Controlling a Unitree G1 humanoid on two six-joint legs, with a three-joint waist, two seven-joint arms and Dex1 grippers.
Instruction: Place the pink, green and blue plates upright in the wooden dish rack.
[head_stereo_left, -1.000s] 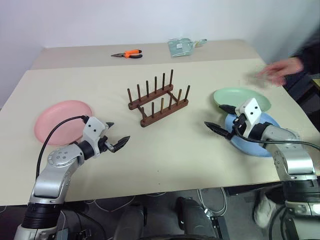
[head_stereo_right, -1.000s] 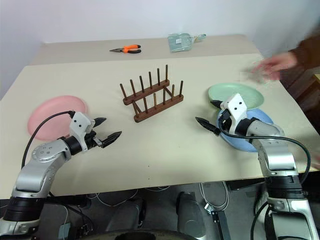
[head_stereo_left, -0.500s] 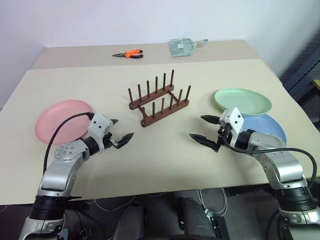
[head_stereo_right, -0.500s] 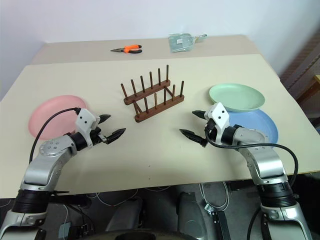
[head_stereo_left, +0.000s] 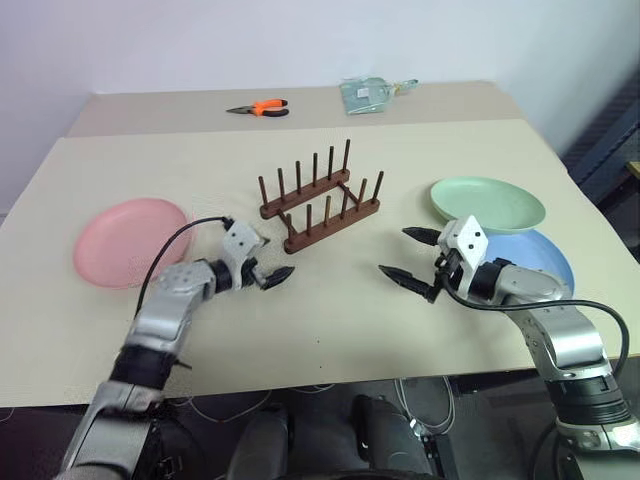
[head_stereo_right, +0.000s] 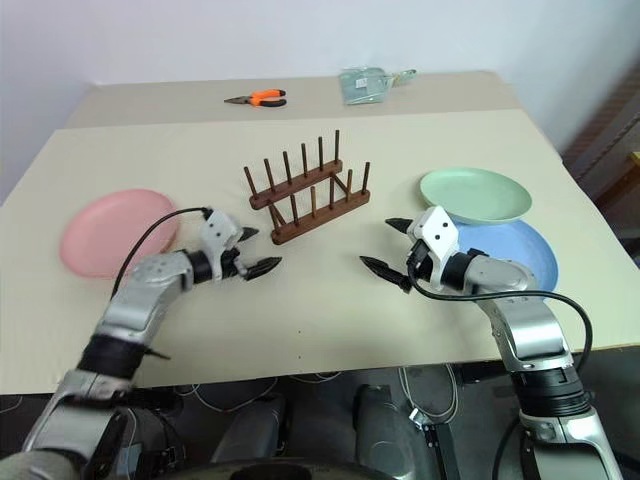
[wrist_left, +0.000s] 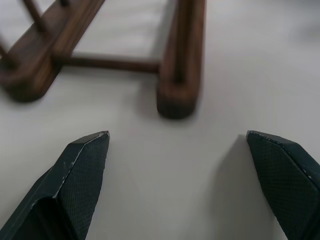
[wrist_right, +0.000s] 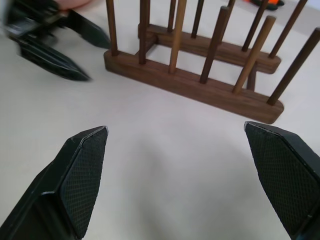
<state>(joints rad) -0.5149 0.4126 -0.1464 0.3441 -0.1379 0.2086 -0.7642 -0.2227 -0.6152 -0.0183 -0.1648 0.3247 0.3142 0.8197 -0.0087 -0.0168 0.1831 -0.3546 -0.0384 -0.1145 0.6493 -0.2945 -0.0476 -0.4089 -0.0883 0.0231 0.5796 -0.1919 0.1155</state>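
Pink plate (head_stereo_left: 130, 241): lying flat on the table (head_stereo_left: 330, 320) at the far left, apart from everything else, holding nothing.

Left gripper (head_stereo_left: 266, 258): hovering just above the table between the pink plate and the rack, pointing toward the near left end of the rack, fingers spread wide and gripping nothing.

Left fingertips (wrist_left: 85, 160): standing well apart in the left wrist view, with bare table between them and the rounded ends of the rack's rails just ahead.

Pliers (head_stereo_left: 258, 108): lying at the back of the table with orange handles, well behind the rack.

Rack (head_stereo_left: 320, 200): sitting near the middle of the table, turned at an angle, two brown rails carrying rows of upright pegs, all slots standing empty.

Clear packet (head_stereo_left: 365, 94): lying at the back edge, to the right of the pliers.

Right gripper (head_stereo_left: 412, 254): hovering low over the table to the right of the rack, pointing left toward it, fingers splayed wide and gripping nothing.

Right fingertips (wrist_right: 82, 165): framing the long side of the rack in the right wrist view, with the other gripper showing beyond the rack's end.

Green plate (head_stereo_left: 488, 204): lying flat at the right, behind the right arm, its near edge overlapping the blue plate.

Blue plate (head_stereo_left: 545, 262): lying flat near the right front edge, partly hidden behind the right arm.
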